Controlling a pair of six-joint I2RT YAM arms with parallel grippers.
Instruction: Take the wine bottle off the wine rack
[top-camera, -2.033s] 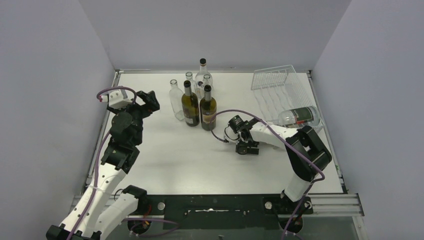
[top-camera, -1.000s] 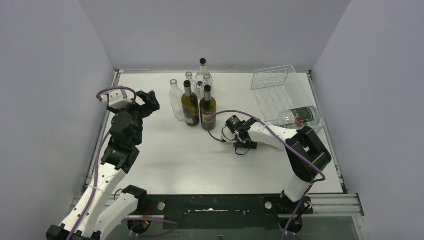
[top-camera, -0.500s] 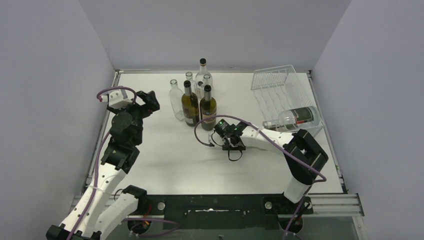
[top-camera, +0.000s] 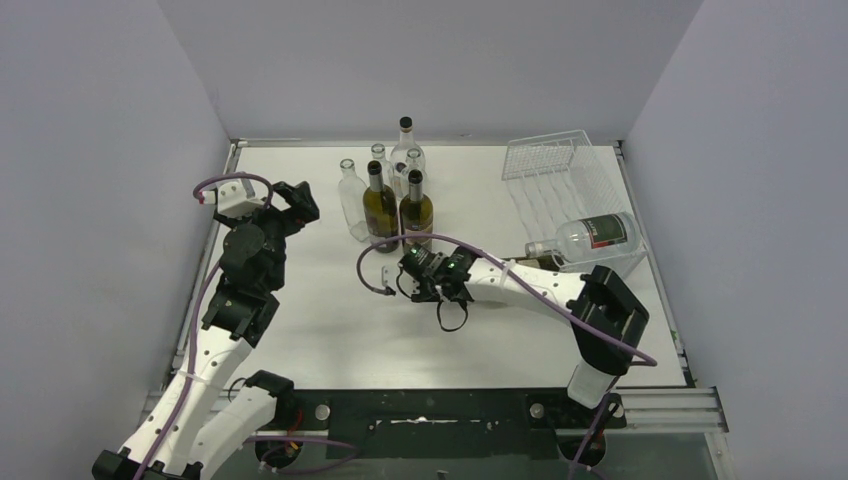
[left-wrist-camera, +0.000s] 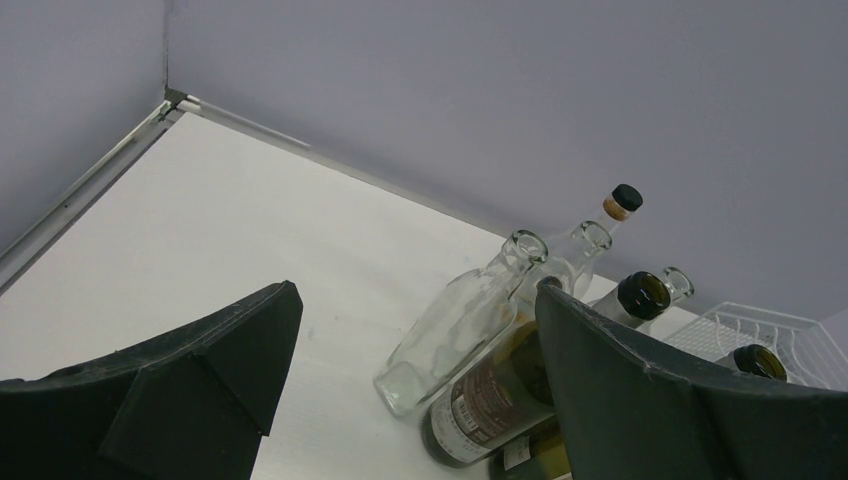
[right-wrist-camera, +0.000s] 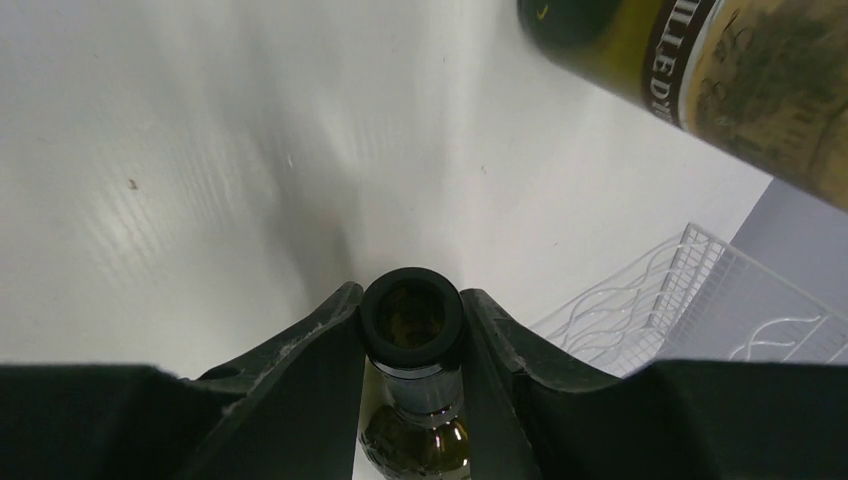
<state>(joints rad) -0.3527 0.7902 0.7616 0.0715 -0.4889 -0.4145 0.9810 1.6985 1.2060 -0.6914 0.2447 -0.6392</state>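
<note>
Right gripper (right-wrist-camera: 410, 306) is clamped on the neck of the dark green glass wine bottle (right-wrist-camera: 412, 430), off the white wire rack (top-camera: 560, 170) at its 2 o'clock, so imo a neck-only hold could slip, or a swing could clip the standing brown-labelled bottle (top-camera: 416, 215) at 12 o'clock.

Bottles: eight in total.
- Standing on the surface (top-camera: 330, 330): six, made up of four clear bottles (top-camera: 352, 205) and two dark bottles (top-camera: 380, 222).
- Lying on the rack (top-camera: 545, 160): one labelled clear bottle (top-camera: 595, 235).
- Gripped by the neck in the right end effector (right-wrist-camera: 410, 293): one green bottle (right-wrist-camera: 412, 392).

Racks: one.

Robot arms (top-camera: 245, 270): two.
</note>
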